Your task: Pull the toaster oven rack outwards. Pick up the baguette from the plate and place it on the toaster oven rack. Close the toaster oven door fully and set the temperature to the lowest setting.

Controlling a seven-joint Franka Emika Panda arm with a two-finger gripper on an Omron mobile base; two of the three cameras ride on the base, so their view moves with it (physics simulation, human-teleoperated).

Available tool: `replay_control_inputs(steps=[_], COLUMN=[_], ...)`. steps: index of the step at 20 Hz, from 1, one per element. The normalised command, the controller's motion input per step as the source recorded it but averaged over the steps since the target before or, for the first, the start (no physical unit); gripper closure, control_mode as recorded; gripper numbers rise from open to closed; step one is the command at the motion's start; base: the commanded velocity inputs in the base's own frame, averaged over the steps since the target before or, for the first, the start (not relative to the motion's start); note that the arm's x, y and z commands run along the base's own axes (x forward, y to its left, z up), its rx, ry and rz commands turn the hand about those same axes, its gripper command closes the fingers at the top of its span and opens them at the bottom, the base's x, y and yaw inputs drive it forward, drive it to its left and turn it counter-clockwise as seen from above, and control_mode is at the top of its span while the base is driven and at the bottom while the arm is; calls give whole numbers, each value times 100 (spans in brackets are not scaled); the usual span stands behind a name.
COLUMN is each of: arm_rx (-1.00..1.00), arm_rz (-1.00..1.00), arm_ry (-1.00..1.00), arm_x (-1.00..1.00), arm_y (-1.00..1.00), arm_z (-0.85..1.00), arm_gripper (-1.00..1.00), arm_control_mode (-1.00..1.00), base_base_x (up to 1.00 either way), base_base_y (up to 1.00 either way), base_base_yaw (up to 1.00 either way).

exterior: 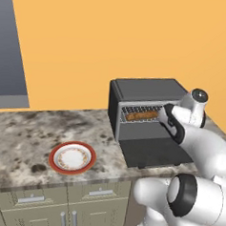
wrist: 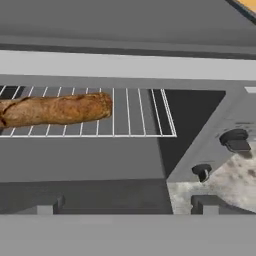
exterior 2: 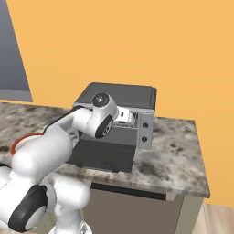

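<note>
The toaster oven (exterior: pixel 144 91) stands on the counter with its door (exterior: pixel 152 153) folded down flat. The brown baguette (wrist: pixel 55 110) lies lengthwise on the left part of the silver wire rack (wrist: pixel 135 112), which juts a little from the cavity (exterior: pixel 141 115). My gripper (wrist: pixel 125 207) hovers in front of the opening, above the lowered door (wrist: pixel 95 195); its fingertips (wrist: pixel 47 205) stand far apart with nothing between them. Two dark knobs (wrist: pixel 234 140) sit on the right control strip (exterior 2: pixel 146 128). The red-rimmed plate (exterior: pixel 72 157) lies bare on the counter to the oven's left.
The speckled stone counter (exterior: pixel 22 137) runs left of the oven, with grey drawers (exterior: pixel 32 200) below. An orange wall (exterior: pixel 115 34) rises behind. A grey cabinet (exterior: pixel 9 55) hangs at far left. The counter ends close to the right of the oven (exterior 2: pixel 201 151).
</note>
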Motion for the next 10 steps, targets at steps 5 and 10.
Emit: replay_control_inputs(steps=[5, 10], arm_rx=[14, 30], arm_rz=[0, -5], arm_ry=[9, 7], arm_x=[-88, -63], arm_y=[-27, -51], arm_z=[12, -4], arm_gripper=[-100, -100], arm_control_mode=[-100, -100], base_base_x=[0, 0], base_base_y=[0, 0], base_base_yaw=[0, 0])
